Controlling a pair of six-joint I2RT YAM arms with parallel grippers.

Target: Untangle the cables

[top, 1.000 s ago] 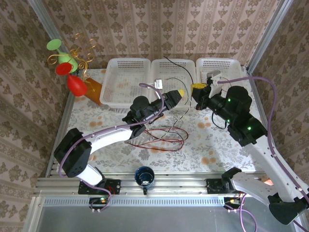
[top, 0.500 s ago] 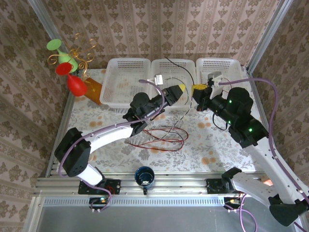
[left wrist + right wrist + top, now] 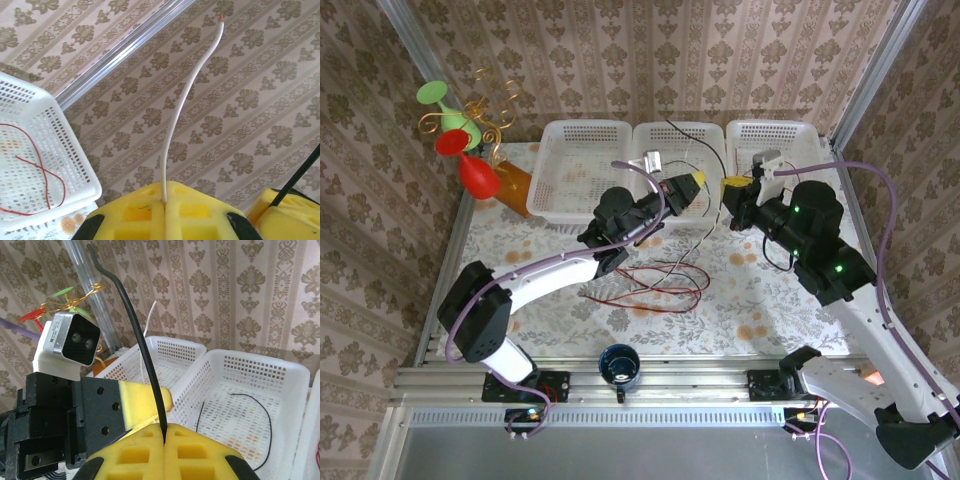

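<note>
The yellow padded fingers [image 3: 132, 212] of my left gripper [image 3: 164, 199], apart a moment ago, now clamp a thin white wire [image 3: 186, 95] at lower centre. My right gripper [image 3: 164, 436] pinches a thin black wire [image 3: 136, 335]. Judgement: both strands are secured for separating. The loose red and black cables [image 3: 655, 280] lie mid-frame in the top view.

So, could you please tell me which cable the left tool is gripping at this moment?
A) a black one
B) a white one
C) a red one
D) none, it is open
B: in the left wrist view a white cable rises straight out of the seam of the shut left tool. The black cable is the one pinched in the right tool.
</note>
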